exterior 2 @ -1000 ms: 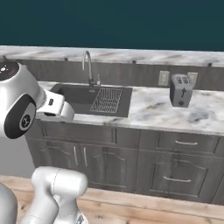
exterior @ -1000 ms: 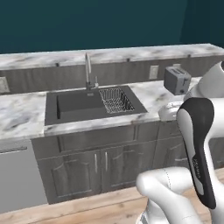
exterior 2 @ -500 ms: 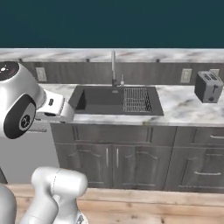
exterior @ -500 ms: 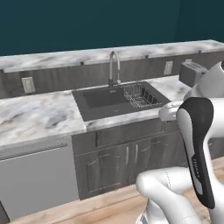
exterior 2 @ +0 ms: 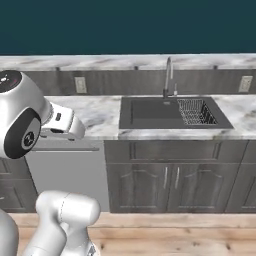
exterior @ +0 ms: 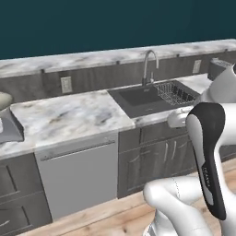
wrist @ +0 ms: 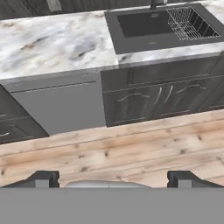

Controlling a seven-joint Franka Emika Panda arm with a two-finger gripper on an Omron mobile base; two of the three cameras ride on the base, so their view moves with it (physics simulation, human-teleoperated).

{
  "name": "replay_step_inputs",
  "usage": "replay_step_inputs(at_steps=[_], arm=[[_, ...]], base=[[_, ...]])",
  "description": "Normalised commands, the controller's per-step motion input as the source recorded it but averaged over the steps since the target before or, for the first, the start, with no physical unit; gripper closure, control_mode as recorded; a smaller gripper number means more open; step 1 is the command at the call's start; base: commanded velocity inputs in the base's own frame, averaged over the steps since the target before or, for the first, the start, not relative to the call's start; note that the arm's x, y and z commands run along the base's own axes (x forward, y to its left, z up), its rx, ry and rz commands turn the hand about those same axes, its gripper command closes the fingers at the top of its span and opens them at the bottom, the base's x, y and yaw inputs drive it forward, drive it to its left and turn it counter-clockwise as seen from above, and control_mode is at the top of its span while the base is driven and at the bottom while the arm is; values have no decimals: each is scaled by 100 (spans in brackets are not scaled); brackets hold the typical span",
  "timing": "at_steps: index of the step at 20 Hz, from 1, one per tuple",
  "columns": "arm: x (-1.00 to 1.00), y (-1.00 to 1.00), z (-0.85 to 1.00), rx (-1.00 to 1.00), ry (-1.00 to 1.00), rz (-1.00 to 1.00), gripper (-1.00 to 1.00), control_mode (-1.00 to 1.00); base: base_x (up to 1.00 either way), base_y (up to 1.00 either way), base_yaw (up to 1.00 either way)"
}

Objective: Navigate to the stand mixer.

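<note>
A dark teal wall (exterior 2: 125,25) rises at 12 o'clock above a long marble-patterned countertop (exterior: 69,115) with a grey backsplash (exterior 2: 125,82) carrying wall outlets (exterior: 66,84). A dark sink (exterior 2: 150,111) with a chrome faucet (exterior 2: 169,75) and wire dish rack (exterior 2: 197,111) sits toward 2 o'clock. Below run dark grey cabinets (wrist: 162,96) and a pale grey dishwasher front (exterior: 78,173), over light wood plank flooring (wrist: 113,153).

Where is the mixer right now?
The stand mixer peeks in at the far left edge of the left base view, on the marble counter, left of the dishwasher and well away from the sink.
</note>
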Motion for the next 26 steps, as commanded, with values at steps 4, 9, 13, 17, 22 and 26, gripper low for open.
replay_step_inputs(at_steps=[4, 9, 13, 17, 22, 26], arm=[[0, 0, 0, 0, 0, 0, -100, 100], [0, 0, 0, 0, 0, 0, -100, 100], [0, 0, 0, 0, 0, 0, -100, 100], [0, 0, 0, 0, 0, 0, -100, 100], [0, 0, 0, 0, 0, 0, -100, 100], [0, 0, 0, 0, 0, 0, -100, 100]], base=[[-28, 100, -10], [-10, 100, -8], [0, 100, -2], [15, 100, 1], [53, 91, 18], [88, 15, 30]])
